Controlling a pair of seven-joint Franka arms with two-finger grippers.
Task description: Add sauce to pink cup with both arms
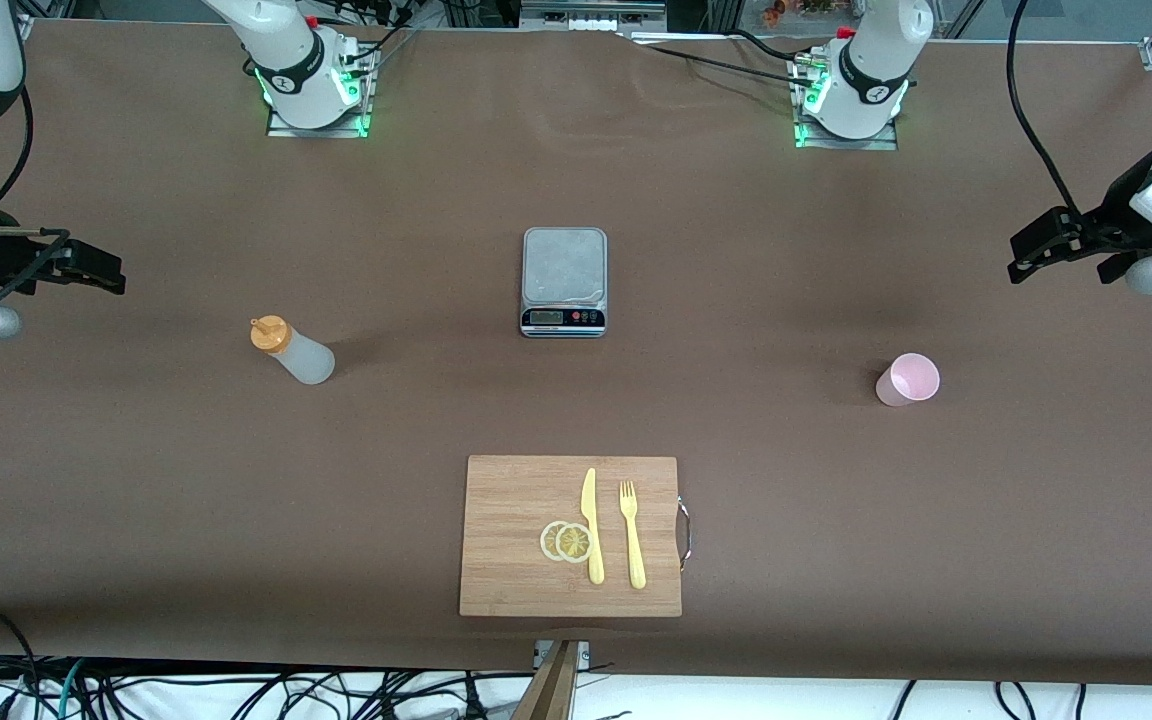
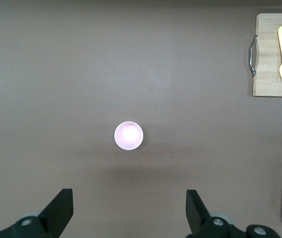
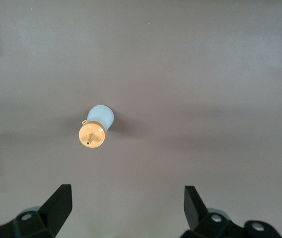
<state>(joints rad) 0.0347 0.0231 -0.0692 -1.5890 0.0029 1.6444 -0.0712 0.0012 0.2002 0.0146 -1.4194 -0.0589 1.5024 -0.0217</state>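
Note:
The sauce bottle (image 1: 292,351), translucent with an orange nozzle cap, stands upright on the brown table toward the right arm's end. It also shows from above as the bottle (image 3: 95,129) in the right wrist view. The pink cup (image 1: 907,380) stands upright and empty toward the left arm's end; the left wrist view looks down into the cup (image 2: 128,135). My right gripper (image 1: 111,272) (image 3: 127,196) hangs open, high over the table's end beside the bottle. My left gripper (image 1: 1021,255) (image 2: 129,198) hangs open, high over the table's end beside the cup. Neither holds anything.
A silver kitchen scale (image 1: 564,281) sits mid-table. Nearer the camera lies a wooden cutting board (image 1: 511,500) with a yellow knife (image 1: 592,525), a yellow fork (image 1: 632,533) and two lemon slices (image 1: 566,541). Both arm bases (image 1: 316,90) stand along the table's edge farthest from the camera.

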